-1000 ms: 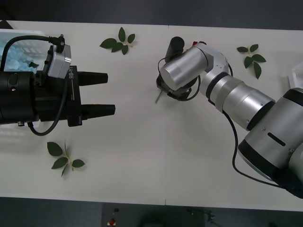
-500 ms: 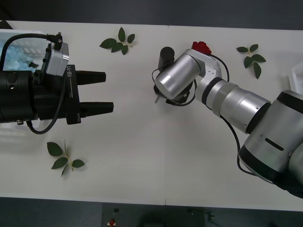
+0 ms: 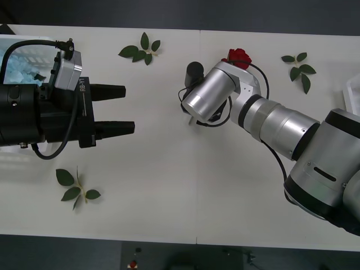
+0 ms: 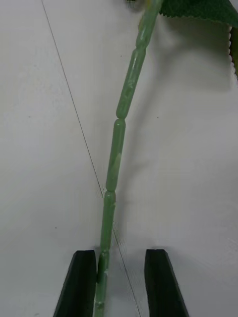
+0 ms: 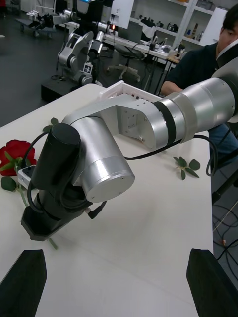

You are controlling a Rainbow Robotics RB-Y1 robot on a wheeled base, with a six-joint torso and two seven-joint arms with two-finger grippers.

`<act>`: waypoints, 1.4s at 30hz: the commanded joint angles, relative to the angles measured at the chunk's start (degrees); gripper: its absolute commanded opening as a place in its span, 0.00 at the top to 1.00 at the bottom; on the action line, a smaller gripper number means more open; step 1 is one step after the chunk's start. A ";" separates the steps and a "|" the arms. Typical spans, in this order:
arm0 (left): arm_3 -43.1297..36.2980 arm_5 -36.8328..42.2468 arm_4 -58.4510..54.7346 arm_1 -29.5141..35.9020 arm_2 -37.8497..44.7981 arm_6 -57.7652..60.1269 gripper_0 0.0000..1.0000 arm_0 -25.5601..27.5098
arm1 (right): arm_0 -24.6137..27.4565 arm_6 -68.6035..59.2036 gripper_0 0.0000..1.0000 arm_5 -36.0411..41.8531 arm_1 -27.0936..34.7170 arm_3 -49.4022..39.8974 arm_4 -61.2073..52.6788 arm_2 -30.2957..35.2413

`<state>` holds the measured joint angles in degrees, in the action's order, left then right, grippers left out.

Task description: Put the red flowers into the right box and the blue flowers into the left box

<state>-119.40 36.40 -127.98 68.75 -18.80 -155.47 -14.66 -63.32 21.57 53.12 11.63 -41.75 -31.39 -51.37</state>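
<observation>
Right gripper (image 4: 119,285) over mid-table (image 3: 169,163), pointed down. The stem (image 4: 119,148) of a red rose (image 3: 238,57) runs between its 2 black fingers (image 4: 79,282), touching one finger's inner face and apart from the other; fingers parted, not clamped on it. Bloom lies on the table just past the right wrist, on its far side; a dark leaf (image 4: 203,10) sits at the stem's far end from the fingers.

Left gripper (image 3: 121,109) hangs above the table's left side, 2 black fingers spread wide, nothing between them, pointed at the right arm.

Left box (image 3: 22,42) behind the left arm, pale blue flowers (image 3: 17,62) inside. Right box (image 3: 353,90) rim at the far right edge, well beyond the right arm.

4 leaf sprigs on the table: one (image 3: 142,49) beyond the left gripper, one (image 3: 76,188) nearer the robot, one (image 3: 300,68) just past the rose, one under the right arm.
</observation>
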 commanded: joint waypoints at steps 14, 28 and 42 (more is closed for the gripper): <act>0.04 -0.28 -0.52 1.82 -0.10 0.47 0.18 -1.33 | -0.58 2.07 1.00 4.53 5.86 0.79 -3.41 0.93; 0.04 -0.28 -0.52 1.82 -0.10 0.47 0.18 -1.33 | 6.28 3.83 1.00 9.02 21.15 -9.23 -9.83 2.59; 0.04 -0.28 -0.52 1.82 -0.10 0.47 0.18 -1.33 | 17.88 9.80 1.00 15.87 33.54 -36.12 -10.88 2.51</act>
<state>-119.22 36.40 -127.98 68.75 -18.80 -155.47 -14.66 -46.21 31.18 68.92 42.52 -73.82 -41.66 -48.71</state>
